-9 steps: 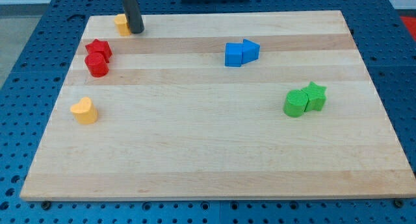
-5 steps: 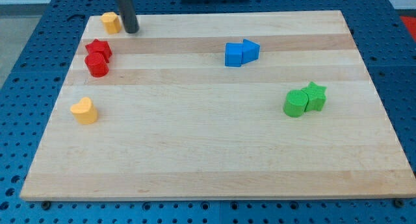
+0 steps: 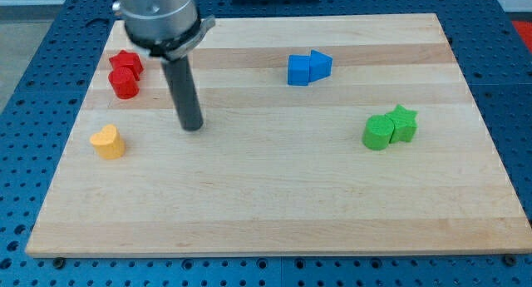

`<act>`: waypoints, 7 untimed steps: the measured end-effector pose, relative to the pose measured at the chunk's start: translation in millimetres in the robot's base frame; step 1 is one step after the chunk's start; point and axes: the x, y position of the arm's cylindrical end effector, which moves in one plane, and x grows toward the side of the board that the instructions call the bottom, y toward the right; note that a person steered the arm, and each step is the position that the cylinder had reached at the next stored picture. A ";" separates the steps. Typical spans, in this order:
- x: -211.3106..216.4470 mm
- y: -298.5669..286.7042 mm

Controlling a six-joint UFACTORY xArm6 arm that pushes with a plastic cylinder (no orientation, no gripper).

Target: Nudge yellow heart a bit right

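Note:
The yellow heart [image 3: 108, 141] lies near the view's left edge of the wooden board [image 3: 274, 195]. My tip [image 3: 192, 126] rests on the board to the right of the heart and slightly above it, about a hundred pixels away, not touching any block. The arm's grey body covers the board's top left corner. A second yellow block seen there earlier is hidden behind it.
A red star [image 3: 126, 61] and a red cylinder [image 3: 124, 83] touch at the upper left. A blue cube [image 3: 298, 70] and a blue triangular block [image 3: 320, 64] touch at top centre. A green cylinder [image 3: 376, 132] and a green star [image 3: 403, 121] touch at the right.
My tip has moved from the top left corner, beside the small yellow block, down and right to the board's left-middle. That yellow block had shifted left, then became hidden. Other blocks have not moved.

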 end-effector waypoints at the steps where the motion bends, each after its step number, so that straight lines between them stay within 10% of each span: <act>1: 38.9 -31.5; 3: 49.8 -160.0; 7: 13.8 -148.6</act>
